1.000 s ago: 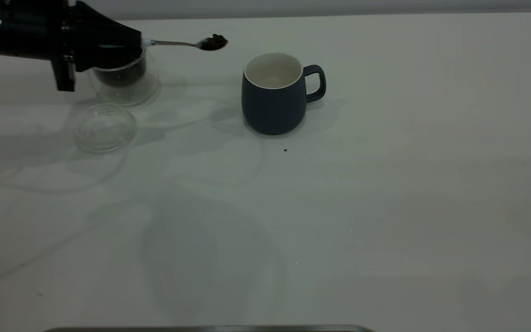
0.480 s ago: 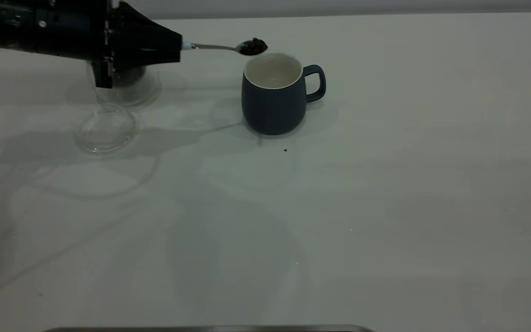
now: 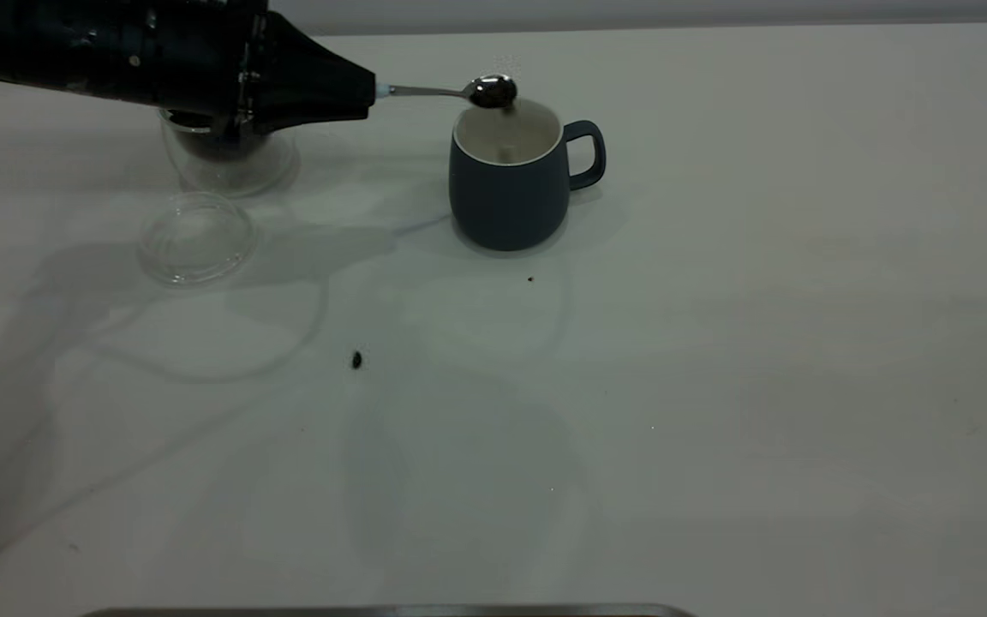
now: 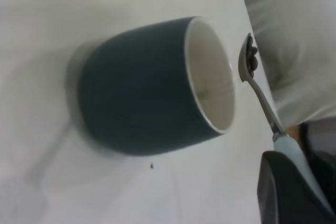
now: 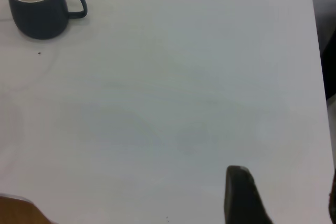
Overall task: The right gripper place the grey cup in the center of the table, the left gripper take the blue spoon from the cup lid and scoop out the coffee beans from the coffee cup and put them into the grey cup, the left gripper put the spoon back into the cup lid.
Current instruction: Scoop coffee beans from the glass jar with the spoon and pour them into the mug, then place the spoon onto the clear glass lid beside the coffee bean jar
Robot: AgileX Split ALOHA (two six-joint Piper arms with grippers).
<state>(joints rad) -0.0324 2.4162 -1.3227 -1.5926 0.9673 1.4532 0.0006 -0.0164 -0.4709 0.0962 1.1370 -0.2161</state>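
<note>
Wide white counter (image 3: 716, 386) spread under everything, bare over most of its surface.

Left gripper (image 3: 365, 92) hanging above the counter's far left part, fingers clamped tight on the pale handle of the blue spoon (image 3: 451, 88), spoon stretched straight out ahead of the fingertips. In the left wrist view, same left gripper (image 4: 294, 192) seen closed around the light-blue handle, steel neck running on ahead to the bowl.

Grey cup (image 3: 511, 176) upright just ahead of and below the fingertips, handle on the side turned away from the gripper, white inside showing. Spoon bowl poised over the cup's far rim, tilted, with 1 or 2 dark coffee beans (image 4: 253, 59) clinging to it in the wrist view.

Coffee cup (image 3: 228, 158) directly beneath the gripper body, partly hidden by it, dark contents visible through the glass. Cup lid (image 3: 195, 236) lying flat on the counter nearer the camera than the coffee cup, close beside it but apart.

Right gripper (image 5: 247, 195) well away from the cup, high over open counter at the opposite side; only 1 dark finger showing, so cannot tell how far open.

1 stray bean (image 3: 356, 360) loose on the counter, below and nearer the camera than the left gripper's tip. 1 tiny dark speck (image 3: 530, 278) just in front of the grey cup.
</note>
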